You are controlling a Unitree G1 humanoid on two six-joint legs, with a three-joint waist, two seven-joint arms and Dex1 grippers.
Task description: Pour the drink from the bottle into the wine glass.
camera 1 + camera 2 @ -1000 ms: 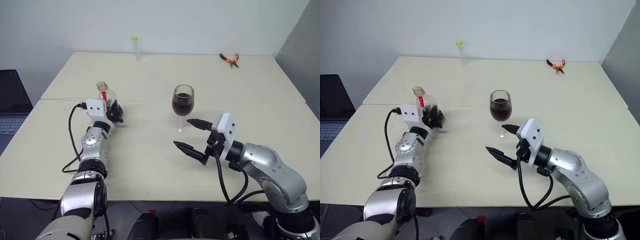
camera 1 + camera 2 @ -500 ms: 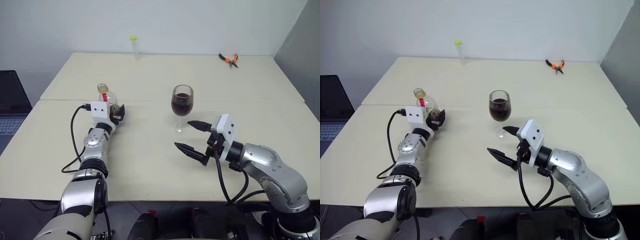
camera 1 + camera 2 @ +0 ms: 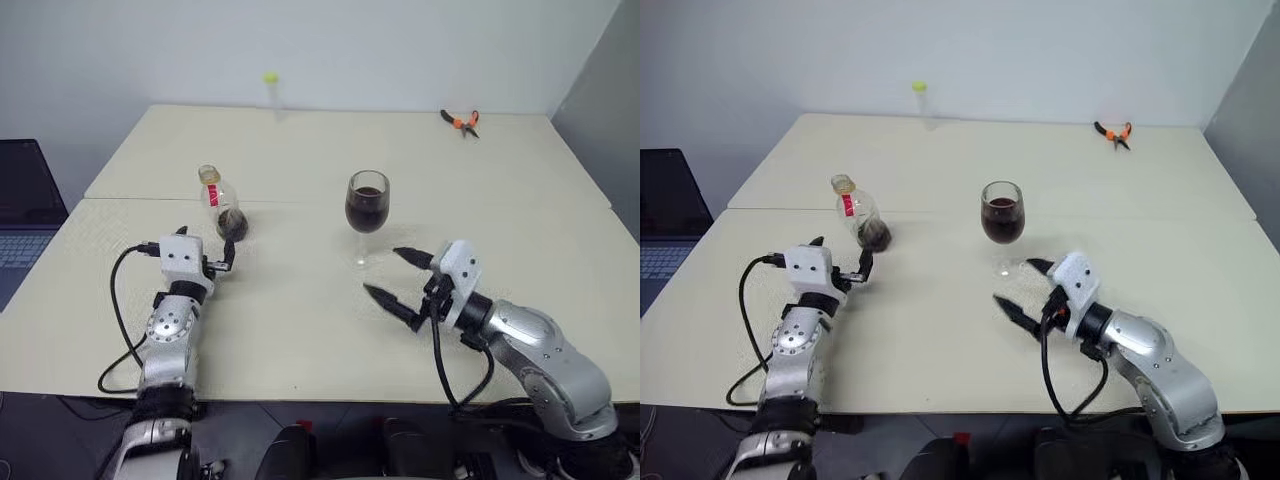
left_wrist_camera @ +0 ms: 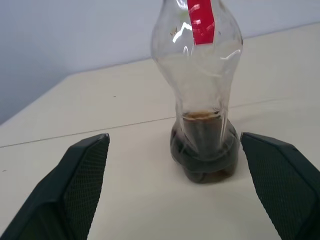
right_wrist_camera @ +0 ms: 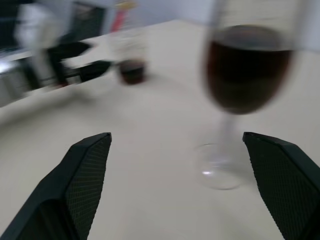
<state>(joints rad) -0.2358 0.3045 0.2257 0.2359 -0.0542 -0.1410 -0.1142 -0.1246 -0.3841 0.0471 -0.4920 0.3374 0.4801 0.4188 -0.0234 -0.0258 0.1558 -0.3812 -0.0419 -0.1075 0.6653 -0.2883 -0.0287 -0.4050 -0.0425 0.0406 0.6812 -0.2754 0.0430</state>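
From the head views, the bottle (image 3: 222, 206) is seen upright on the desk (image 3: 300, 310), left of the wine glass (image 3: 366, 214). No writing is legible on its red label (image 4: 202, 21). The left tool (image 4: 185, 190) is spread wide, just near of the bottle, holding nothing. The right tool (image 5: 180, 190) gapes wide, empty, near the glass.

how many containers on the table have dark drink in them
2: the bottle standing on the robot's left side of the table with a little at its bottom, and the wine glass near the middle, about half full.
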